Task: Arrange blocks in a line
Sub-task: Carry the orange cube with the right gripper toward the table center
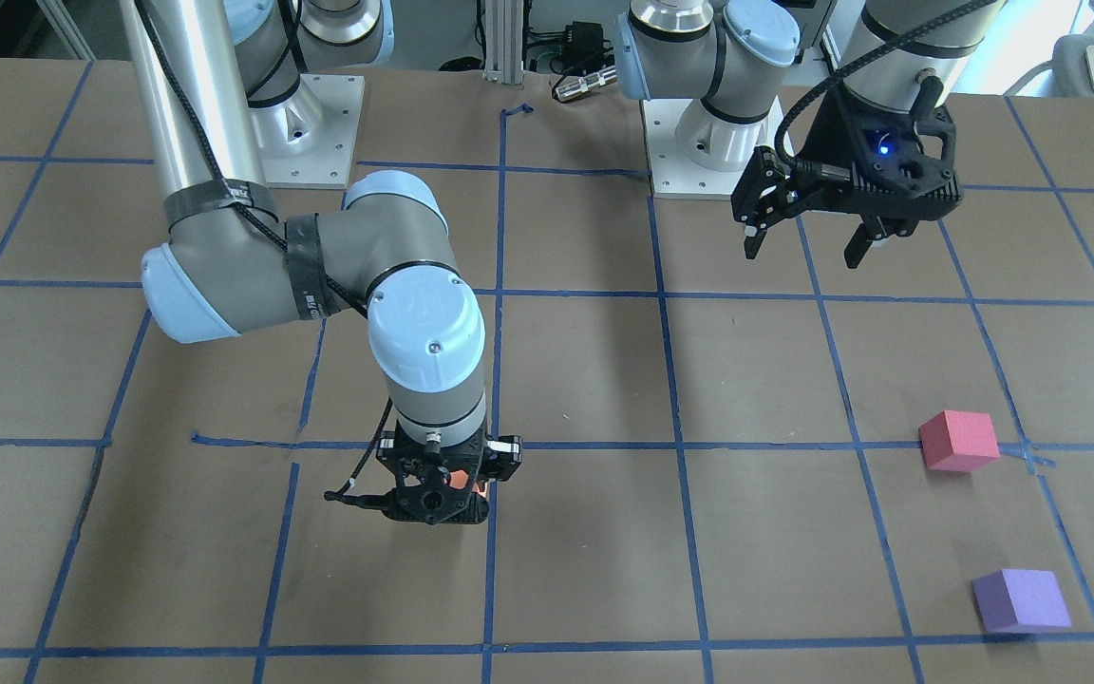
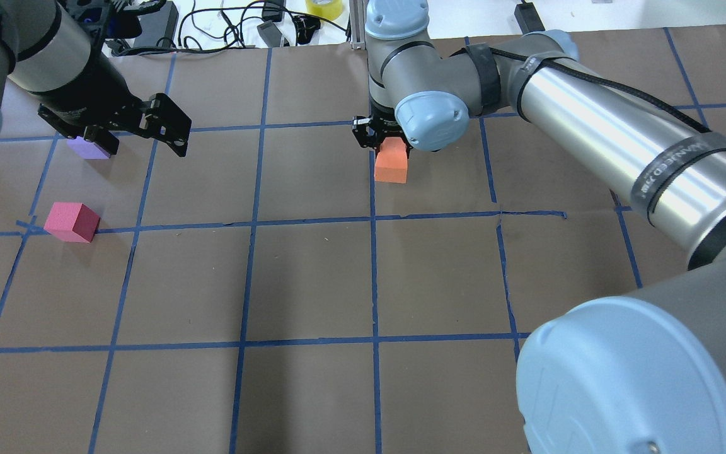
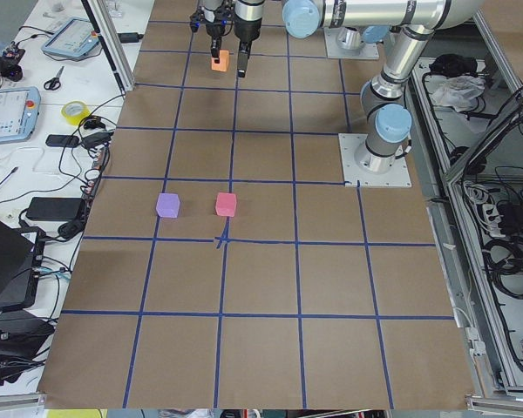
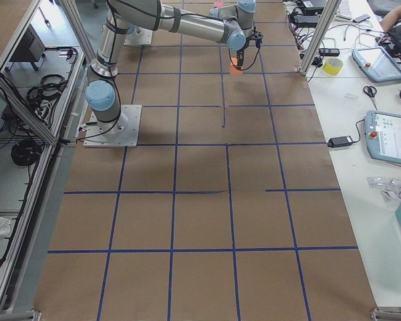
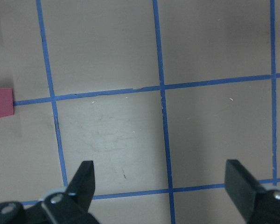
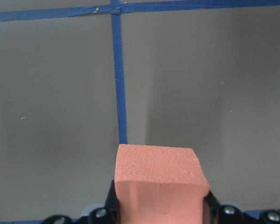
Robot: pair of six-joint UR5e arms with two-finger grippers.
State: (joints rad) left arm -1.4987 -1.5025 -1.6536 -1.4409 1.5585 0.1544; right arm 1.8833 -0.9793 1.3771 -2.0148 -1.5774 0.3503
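My right gripper (image 2: 386,144) is shut on the orange block (image 2: 391,166) and holds it low over the table's far middle; it does not touch the table. In the right wrist view the orange block (image 6: 158,179) sits between the jaws. The pinkish-red block (image 2: 73,221) and the purple block (image 2: 89,149) lie apart on the table at the left. My left gripper (image 2: 142,133) is open and empty, hovering high over the table. The left wrist view shows the pinkish-red block (image 5: 1,102) at its left edge.
Blue tape lines (image 2: 312,221) form a grid on the brown table. The two arm bases (image 1: 305,133) (image 1: 708,142) stand at the robot's side. Cables and a yellow tape roll (image 2: 324,7) lie beyond the far edge.
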